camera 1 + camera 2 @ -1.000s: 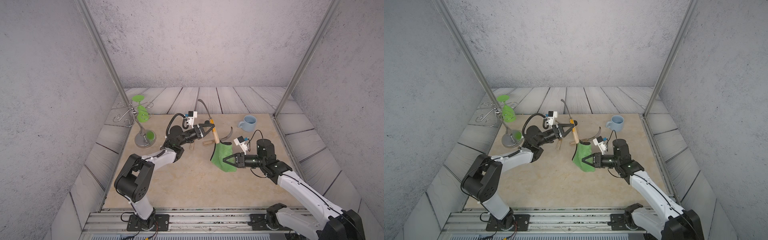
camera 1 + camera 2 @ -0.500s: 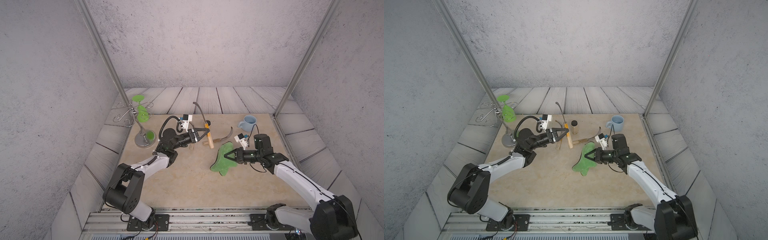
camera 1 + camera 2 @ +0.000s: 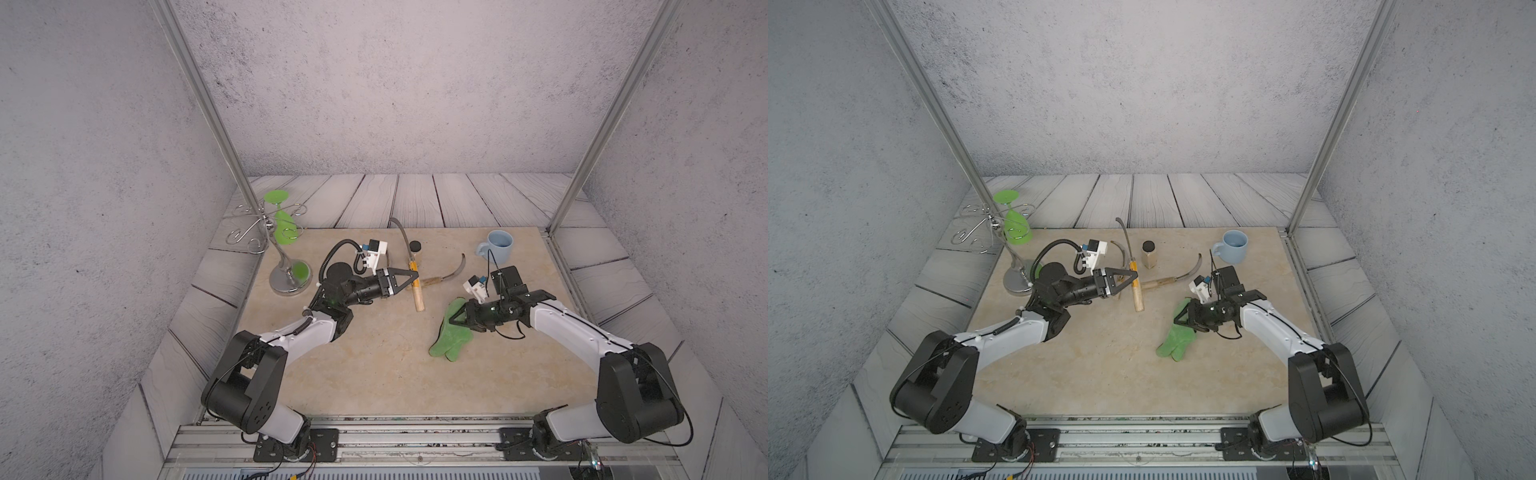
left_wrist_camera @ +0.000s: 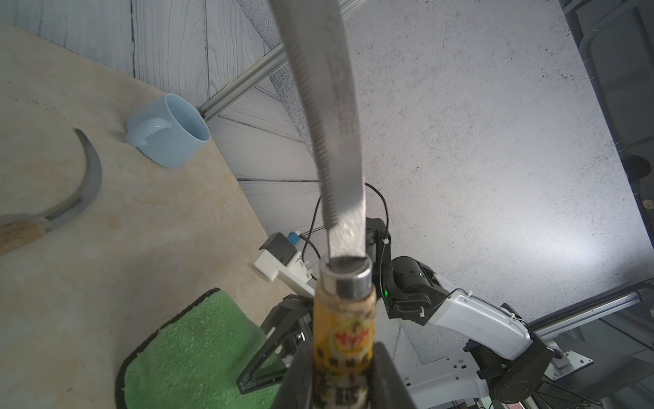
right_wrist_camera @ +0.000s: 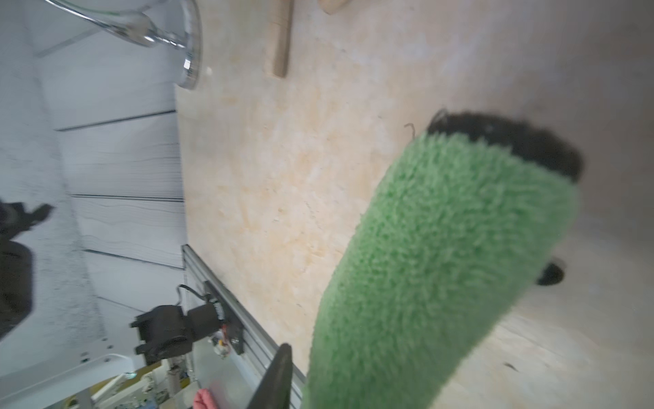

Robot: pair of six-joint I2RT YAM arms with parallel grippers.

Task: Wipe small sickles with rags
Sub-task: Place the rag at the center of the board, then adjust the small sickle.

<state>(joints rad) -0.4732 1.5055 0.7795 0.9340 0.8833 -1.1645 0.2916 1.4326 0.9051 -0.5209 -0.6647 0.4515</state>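
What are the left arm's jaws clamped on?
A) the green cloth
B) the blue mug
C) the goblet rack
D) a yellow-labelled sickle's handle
D: the left wrist view shows both jaws pressed against the yellow-labelled sickle at its handle.

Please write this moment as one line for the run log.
left gripper: shut on labelled sickle | right gripper: at green rag, grip unclear | second sickle: lying on table

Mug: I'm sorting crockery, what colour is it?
Pale blue; the mug shows best in the left wrist view.
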